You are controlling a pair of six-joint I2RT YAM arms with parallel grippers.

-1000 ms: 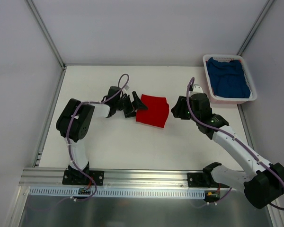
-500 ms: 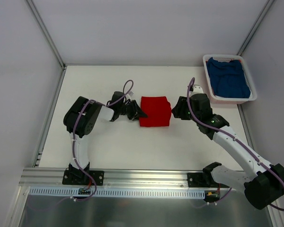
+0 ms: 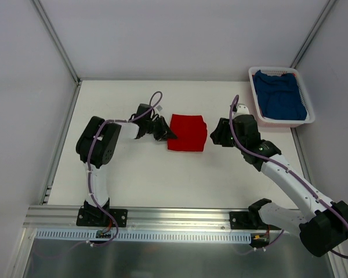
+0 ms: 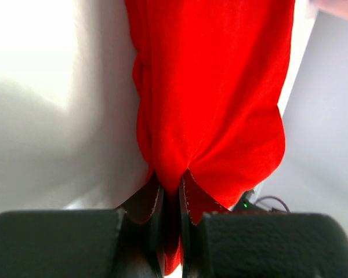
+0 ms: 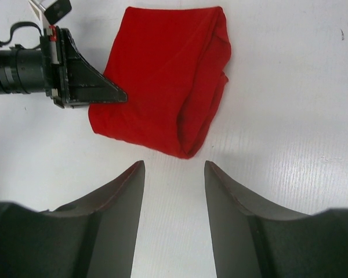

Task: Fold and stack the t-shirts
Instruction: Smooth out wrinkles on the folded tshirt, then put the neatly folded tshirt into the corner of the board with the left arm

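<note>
The red t-shirt [image 3: 187,132] lies folded into a small square at the middle of the table. My left gripper [image 3: 165,134] is shut on its left edge. In the left wrist view a fold of the red t-shirt [image 4: 214,87] is pinched between the fingertips of the left gripper [image 4: 172,176]. My right gripper [image 3: 216,134] hovers just right of the shirt, open and holding nothing. In the right wrist view the red t-shirt [image 5: 162,81] lies just beyond the spread right gripper [image 5: 174,165]. The blue t-shirt [image 3: 283,101] lies crumpled in the basket.
The white slatted basket [image 3: 258,113] stands at the back right corner of the table. Grey walls and metal frame rails close in the table on the left, back and right. The arm bases are bolted to the rail along the near edge.
My left gripper has gone from open to shut, clamping the red t-shirt's left edge. The shirt has straightened from a tilted lie. The right arm has hardly moved.
</note>
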